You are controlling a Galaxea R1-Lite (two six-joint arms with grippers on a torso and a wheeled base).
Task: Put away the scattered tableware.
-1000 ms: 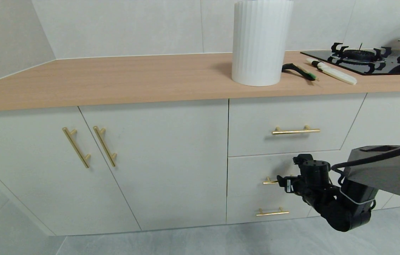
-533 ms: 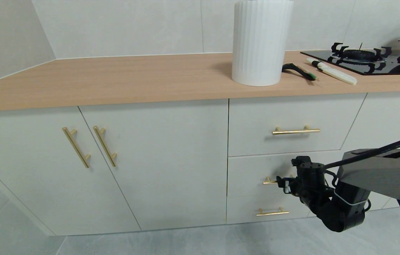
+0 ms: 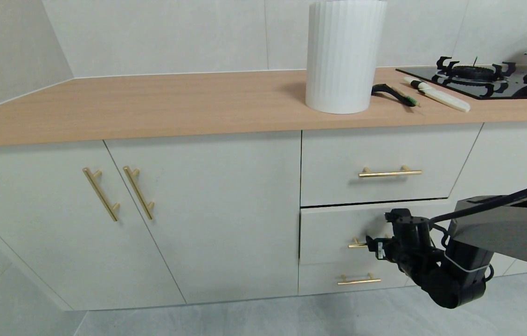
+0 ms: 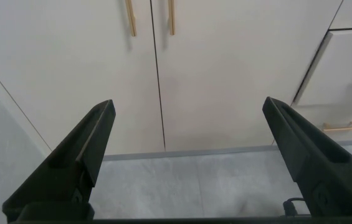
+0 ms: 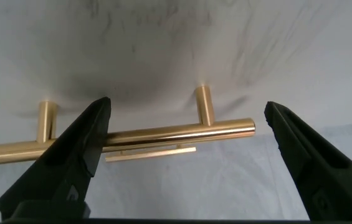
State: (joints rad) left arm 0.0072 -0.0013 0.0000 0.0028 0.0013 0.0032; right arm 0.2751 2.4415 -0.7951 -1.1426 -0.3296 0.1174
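Observation:
Two pieces of tableware lie on the wooden counter: a black-handled utensil (image 3: 394, 94) and a long white one (image 3: 438, 95), both to the right of a tall white ribbed container (image 3: 340, 56). Below them, the middle drawer (image 3: 329, 231) stands slightly pulled out, with a dark gap along its top edge. My right gripper (image 3: 375, 245) is at that drawer's gold handle (image 3: 357, 243). In the right wrist view the gripper (image 5: 185, 112) is open, and the handle bar (image 5: 126, 137) runs across between its fingers. My left gripper (image 4: 188, 109) hangs open and empty in front of the cupboard doors (image 4: 157, 68).
A shut top drawer with its handle (image 3: 389, 172) sits above the middle one, and a bottom drawer handle (image 3: 359, 280) is below it. A black gas hob (image 3: 478, 74) occupies the counter's right end. Two cupboard doors with gold handles (image 3: 119, 193) are at left, above grey floor (image 3: 245, 317).
The middle drawer has slid out a little, opening a dark gap under the top drawer. My right gripper has drawn back slightly with the handle.

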